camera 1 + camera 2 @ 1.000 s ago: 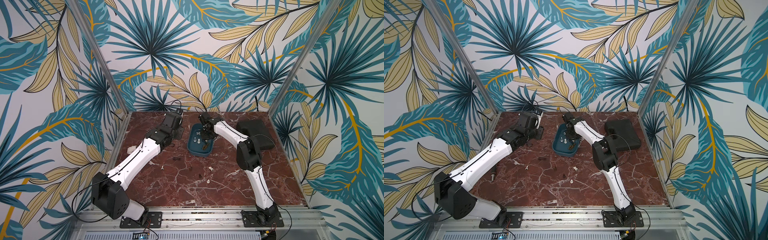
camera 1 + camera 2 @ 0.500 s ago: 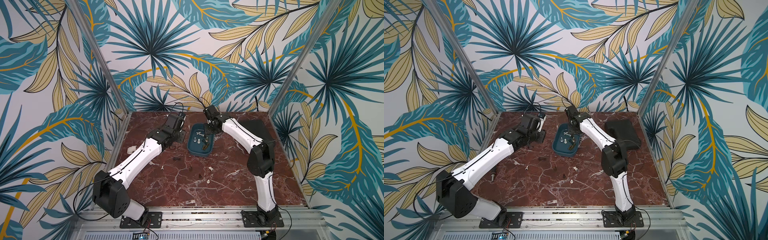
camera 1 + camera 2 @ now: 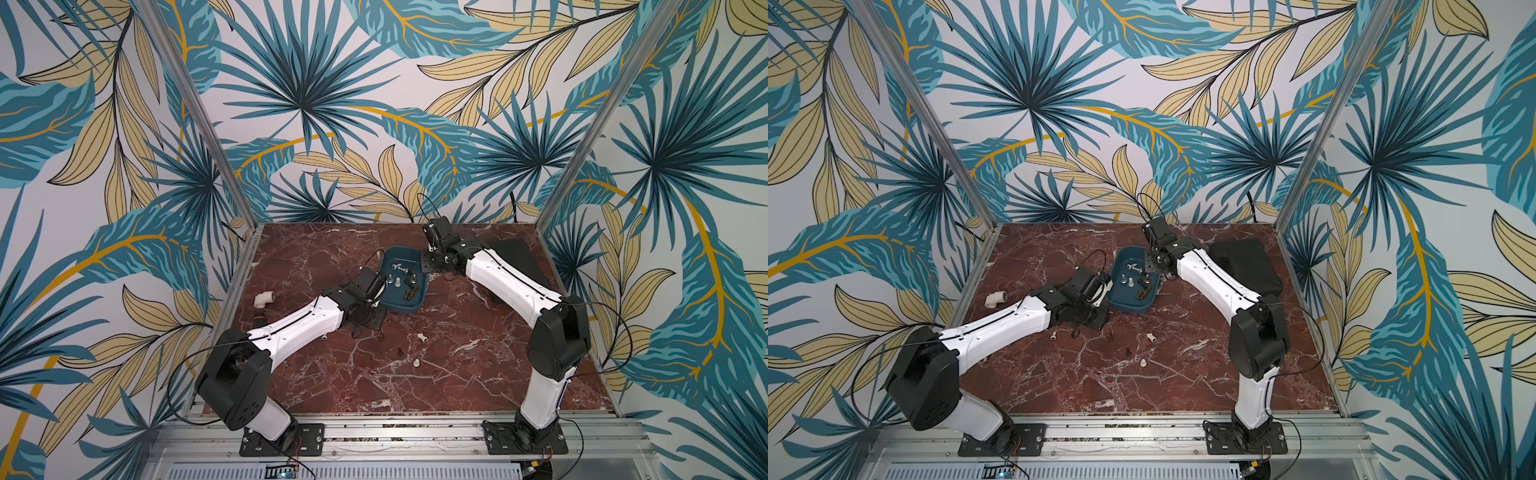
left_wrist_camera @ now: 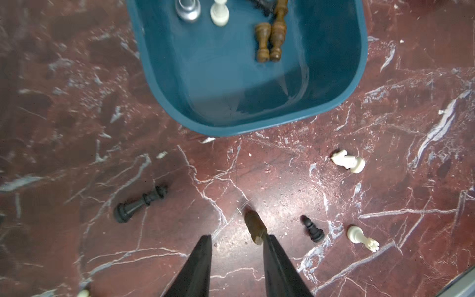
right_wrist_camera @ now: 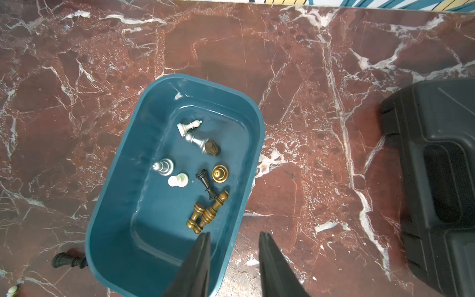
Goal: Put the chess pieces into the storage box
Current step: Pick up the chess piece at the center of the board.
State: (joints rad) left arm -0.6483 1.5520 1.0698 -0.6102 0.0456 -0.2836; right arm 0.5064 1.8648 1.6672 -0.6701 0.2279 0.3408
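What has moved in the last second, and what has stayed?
The right gripper pulled up from the box; its jaws are open and empty. The left gripper swung toward the front, above loose pieces. Box and pieces stayed.

A red-brown marble table with white veins filled the floor of the booth. On three sides stood walls covered in wallpaper printed with teal palm fronds and tan leaves on a pale ground. A slanting metal post ran up from each back corner. A white pipe elbow lay near the table's left edge, seen in both top views. Just in front of it sat a small dark item, too small to identify. Well apart from these, a flat black case lay at the back right. The right wrist view showed its moulded lid with a shallow recess. A grey metal rail ran along the front edge.
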